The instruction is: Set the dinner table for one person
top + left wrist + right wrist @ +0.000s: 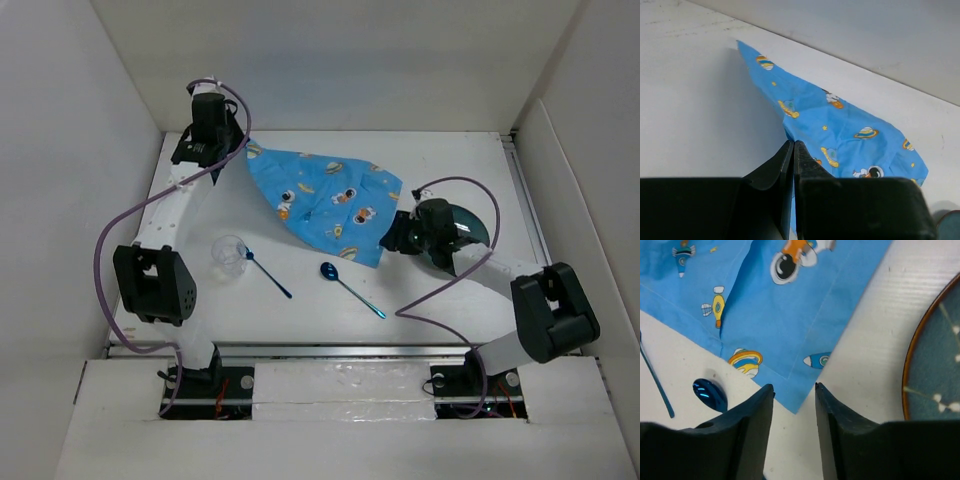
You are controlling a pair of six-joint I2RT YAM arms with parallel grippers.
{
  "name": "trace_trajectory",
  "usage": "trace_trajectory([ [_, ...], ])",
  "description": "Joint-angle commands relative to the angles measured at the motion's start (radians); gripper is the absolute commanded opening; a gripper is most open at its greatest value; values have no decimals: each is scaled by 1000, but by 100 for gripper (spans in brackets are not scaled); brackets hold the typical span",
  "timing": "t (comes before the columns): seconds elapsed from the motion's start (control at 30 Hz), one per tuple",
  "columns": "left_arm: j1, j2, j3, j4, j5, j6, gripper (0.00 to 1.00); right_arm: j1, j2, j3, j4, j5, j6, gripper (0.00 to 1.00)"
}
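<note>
Right wrist: dinner table (867, 335) beneath gripper (794, 388)

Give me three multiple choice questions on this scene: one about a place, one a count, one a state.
1. Where is the clear cup? A at the far right corner; B on the bare dinner table, near-left of the placemat; C held in a pincer.
2. How many blue utensils lie on the table? A one; B two; C four.
3. The left pincer is: A open above the cup; B shut on the placemat's edge; C shut on a utensil.

1 B: it stands on white tabletop, apart from the cloth.
2 B: one lies beside the cup, one further right.
3 B: the left wrist view shows it closed with blue cloth pinched.
</note>
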Motion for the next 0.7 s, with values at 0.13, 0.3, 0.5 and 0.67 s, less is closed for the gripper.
trace_trajectory([
  [0.13,1,-20,-70,49,30,-20,0,50,52,-45,83,55,36,55],
  [0.3,1,-34,-92,69,42,-21,0,115,66,-46,56,130,62,55],
  [0.5,1,-57,-108,80,65,-29,0,209,98,0,-64,296,86,46],
  [0.67,1,-95,-136,107,73,-35,0,264,140,75,-217,482,121,42],
])
